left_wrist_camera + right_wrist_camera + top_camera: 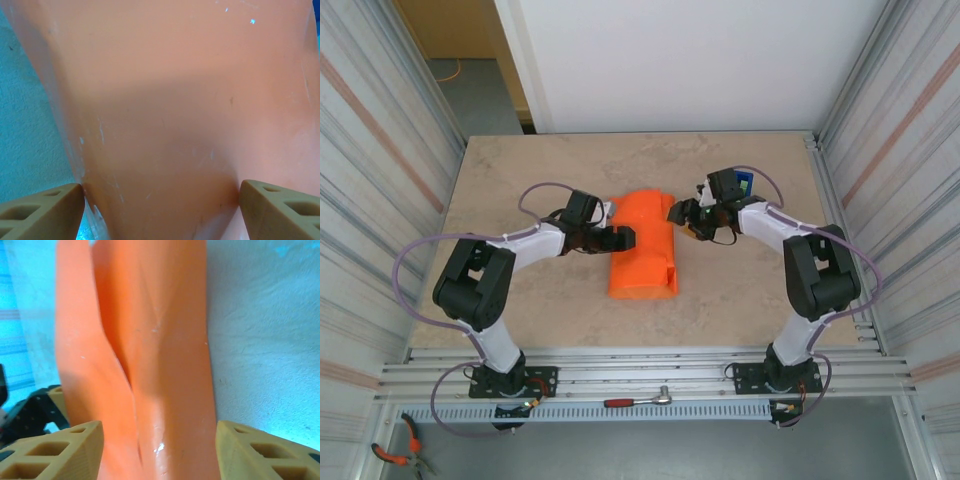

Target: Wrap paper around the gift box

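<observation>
Overhead looks down; wrists seemingly hug the paper [642,250].

Open table [620,165] beyond and before the paper [642,250]; left fingers [620,238] and right fingers [678,212] crowding its flanks.

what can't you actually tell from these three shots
Pale pink gift box: top view, the bright orange paper sheet is folded over where it would sit, hiding its position.
Left gripper: left wrist view, the bottom edge cuts off its fingers; squeezing the paper or just straddling it is unclear.
Right gripper: right wrist view, same doubt.
Small blue object: top view, partly behind the right arm, too small to identify.
</observation>
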You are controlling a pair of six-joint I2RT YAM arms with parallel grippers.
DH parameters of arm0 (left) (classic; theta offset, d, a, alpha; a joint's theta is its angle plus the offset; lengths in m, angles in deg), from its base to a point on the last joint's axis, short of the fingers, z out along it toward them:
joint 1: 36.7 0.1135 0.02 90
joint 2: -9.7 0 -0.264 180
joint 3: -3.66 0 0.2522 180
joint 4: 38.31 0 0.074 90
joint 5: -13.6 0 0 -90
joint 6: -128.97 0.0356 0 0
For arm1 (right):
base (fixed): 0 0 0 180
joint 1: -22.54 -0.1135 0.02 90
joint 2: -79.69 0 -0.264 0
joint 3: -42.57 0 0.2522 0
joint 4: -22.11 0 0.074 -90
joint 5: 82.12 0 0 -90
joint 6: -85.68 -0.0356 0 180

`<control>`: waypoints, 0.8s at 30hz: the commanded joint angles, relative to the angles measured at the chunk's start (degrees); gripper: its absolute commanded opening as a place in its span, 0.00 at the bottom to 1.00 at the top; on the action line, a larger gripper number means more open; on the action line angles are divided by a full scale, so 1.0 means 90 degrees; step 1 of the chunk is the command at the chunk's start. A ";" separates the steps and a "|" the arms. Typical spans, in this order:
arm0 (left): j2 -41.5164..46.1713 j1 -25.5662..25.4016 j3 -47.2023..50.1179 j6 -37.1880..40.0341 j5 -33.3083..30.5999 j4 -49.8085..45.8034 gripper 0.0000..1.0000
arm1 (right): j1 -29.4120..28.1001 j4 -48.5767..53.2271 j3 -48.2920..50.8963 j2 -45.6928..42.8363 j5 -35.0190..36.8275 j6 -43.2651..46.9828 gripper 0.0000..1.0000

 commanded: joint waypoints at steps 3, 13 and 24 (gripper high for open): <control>-0.0147 -0.0051 0.0158 0.0137 -0.0450 -0.0431 0.81 | -0.0051 0.0031 -0.0089 -0.0110 -0.0139 0.0042 0.24; -0.0204 -0.0051 0.0120 0.0174 -0.0381 -0.0432 0.80 | -0.0101 -0.0112 -0.0090 0.0218 -0.0177 0.0030 0.02; -0.0204 -0.0051 0.0098 0.0188 -0.0334 -0.0446 0.80 | -0.0300 -0.0100 -0.0295 0.0468 -0.0174 0.0054 0.00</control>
